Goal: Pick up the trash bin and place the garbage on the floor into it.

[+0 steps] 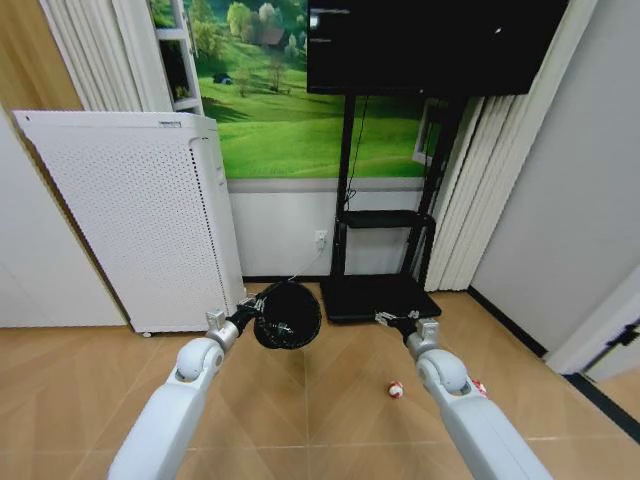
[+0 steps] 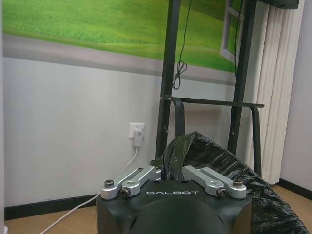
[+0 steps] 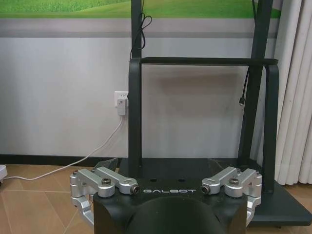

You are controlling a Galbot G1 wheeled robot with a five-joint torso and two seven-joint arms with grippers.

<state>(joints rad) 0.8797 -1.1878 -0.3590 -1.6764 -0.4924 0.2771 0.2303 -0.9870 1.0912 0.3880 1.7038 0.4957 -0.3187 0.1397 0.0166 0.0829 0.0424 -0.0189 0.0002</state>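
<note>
Two red-and-white scraps of garbage lie on the wooden floor (image 1: 300, 400): one scrap (image 1: 396, 389) just left of the right forearm, a second scrap (image 1: 479, 386) just beyond that forearm on its right side, partly hidden by the arm. The two are apart from each other, with the arm between them.

One trash bin (image 1: 288, 314) is in view, a round black mesh bin lined with a black plastic bag (image 2: 234, 170). It is held off the floor, tipped so that its mouth faces the head camera, and sits near the base of the white perforated appliance (image 1: 140, 220). The left claw (image 1: 252, 312) is clamped on the near rim of the trash bin; in the left wrist view its linkage arms are drawn inward and gathered bag plastic stands between them.

The right claw (image 1: 385, 319) is extended forward, low, toward the black base of the TV stand (image 1: 380, 295). Its fingers (image 3: 83, 207) stand apart and hold nothing.

One black screen (image 1: 430, 45) is mounted on the stand. One wall socket (image 3: 121, 100) with a white plug and one white cable is on the wall behind it, beside the stand's left post. A landscape mural (image 1: 270, 90) covers the upper wall.
</note>
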